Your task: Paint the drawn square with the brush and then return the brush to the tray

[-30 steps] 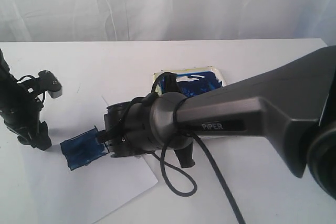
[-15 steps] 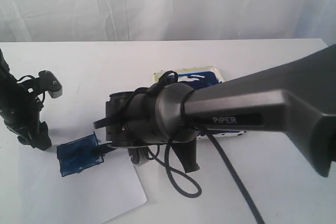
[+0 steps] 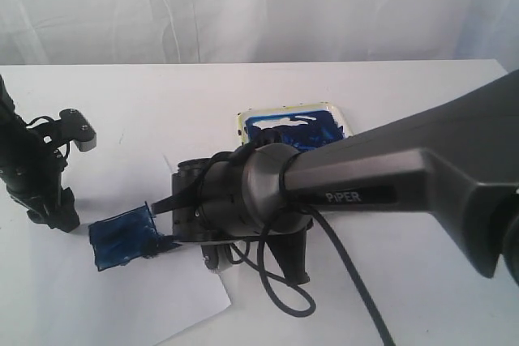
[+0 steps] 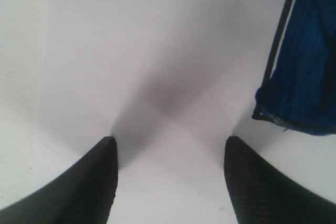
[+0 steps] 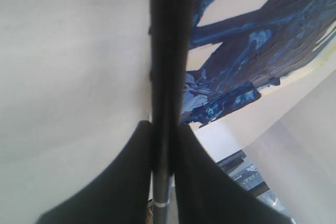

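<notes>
My left arm (image 3: 23, 160) at left edge of exterior frame, near upright, wrist bent down. Left gripper (image 4: 169, 142) points downward, fingers (image 4: 89, 182) spread wide, nothing between them. My right arm (image 3: 405, 172) enters from right edge, long grey link stretching across middle toward lower centre. Right wrist (image 3: 235, 196) bulky, black cable (image 3: 280, 289) looping beneath it. Right gripper (image 5: 164, 129) pinched narrow on brush (image 5: 168, 51), shaft running straight between both fingers.

R arm (image 3: 422, 168): dark grey, white "PiPER" mark, looped black cable (image 3: 280, 289). L gripper (image 4: 169, 141): black, textured fingers (image 4: 89, 182).
</notes>
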`<state>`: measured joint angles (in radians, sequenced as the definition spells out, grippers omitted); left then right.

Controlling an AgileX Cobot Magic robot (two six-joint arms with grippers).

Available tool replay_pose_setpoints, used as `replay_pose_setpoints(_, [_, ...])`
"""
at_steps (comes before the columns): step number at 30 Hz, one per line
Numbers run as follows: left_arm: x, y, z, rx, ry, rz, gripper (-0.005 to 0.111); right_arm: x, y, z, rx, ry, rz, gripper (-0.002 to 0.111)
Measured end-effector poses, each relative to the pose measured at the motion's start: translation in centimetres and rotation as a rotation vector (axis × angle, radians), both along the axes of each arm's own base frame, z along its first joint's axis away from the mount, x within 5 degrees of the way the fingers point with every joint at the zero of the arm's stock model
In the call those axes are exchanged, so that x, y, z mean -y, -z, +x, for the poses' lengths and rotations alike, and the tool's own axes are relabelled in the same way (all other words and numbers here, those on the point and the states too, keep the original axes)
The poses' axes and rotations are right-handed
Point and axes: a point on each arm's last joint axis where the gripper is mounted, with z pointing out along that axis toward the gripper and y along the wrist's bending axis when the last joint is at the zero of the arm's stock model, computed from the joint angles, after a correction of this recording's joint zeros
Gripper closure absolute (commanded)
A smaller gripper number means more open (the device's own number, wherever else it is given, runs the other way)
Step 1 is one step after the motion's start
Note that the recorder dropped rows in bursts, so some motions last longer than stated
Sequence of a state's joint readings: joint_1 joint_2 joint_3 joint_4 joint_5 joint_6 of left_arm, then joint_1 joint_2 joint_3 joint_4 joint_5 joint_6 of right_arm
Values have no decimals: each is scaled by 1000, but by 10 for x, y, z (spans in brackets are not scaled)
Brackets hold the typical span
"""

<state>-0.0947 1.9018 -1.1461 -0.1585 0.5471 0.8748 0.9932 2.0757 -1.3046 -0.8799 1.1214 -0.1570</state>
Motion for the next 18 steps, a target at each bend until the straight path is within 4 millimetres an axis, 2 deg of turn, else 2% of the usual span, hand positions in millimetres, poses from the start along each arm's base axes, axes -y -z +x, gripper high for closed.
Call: replay_pose_setpoints(18, [0, 0, 0, 0, 0, 0, 43, 1, -7, 7, 119, 21, 10, 108])
